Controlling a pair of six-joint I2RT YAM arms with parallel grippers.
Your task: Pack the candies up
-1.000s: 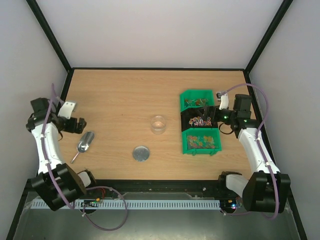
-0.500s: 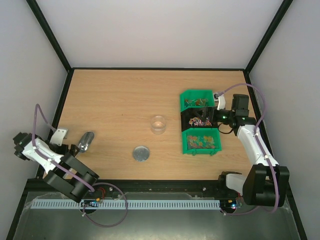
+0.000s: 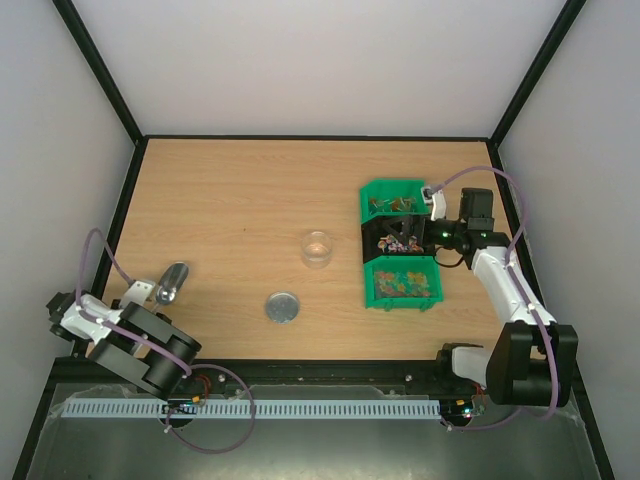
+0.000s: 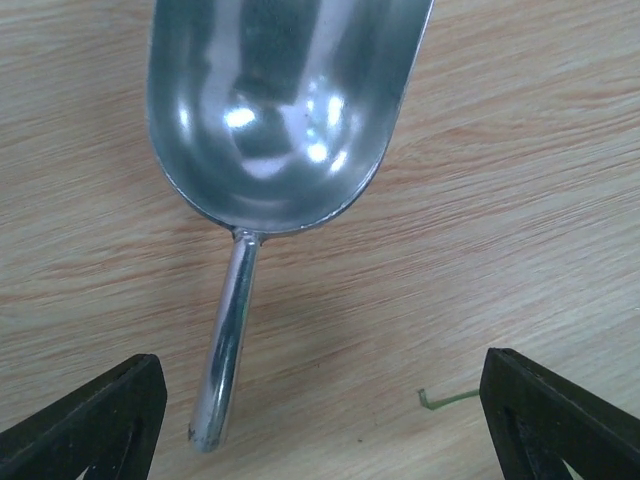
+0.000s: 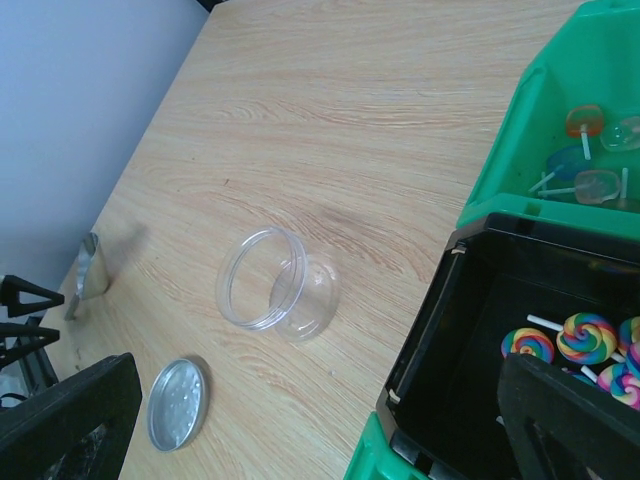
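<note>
The candies [image 3: 402,283] are tiny mixed-colour sweets filling the near green bin [image 3: 372,292] at the right. A metal scoop [image 3: 172,281] lies on the table at the left, its bowl [image 4: 270,110] empty and its handle [image 4: 225,350] pointing at my left gripper [image 4: 320,430]. That gripper [image 3: 140,291] is open, the handle's end lying between its fingers, close to the left one and untouched. My right gripper [image 3: 433,212] hangs open over the black middle bin, with nothing between its fingers [image 5: 570,420]. A clear jar [image 5: 275,282] stands open mid-table.
A round silver lid [image 3: 282,307] lies near the jar [image 3: 318,248]. A black bin [image 5: 480,330] with swirl lollipops [image 5: 570,345] sits between the two green bins; the far green bin [image 5: 520,130] holds flat lollipops. A small green scrap [image 4: 445,398] lies by the left gripper.
My left arm has swung down towards the near-left corner, bringing its gripper to the end of the scoop's handle, and its jaws have narrowed a little. The right arm has barely moved.
</note>
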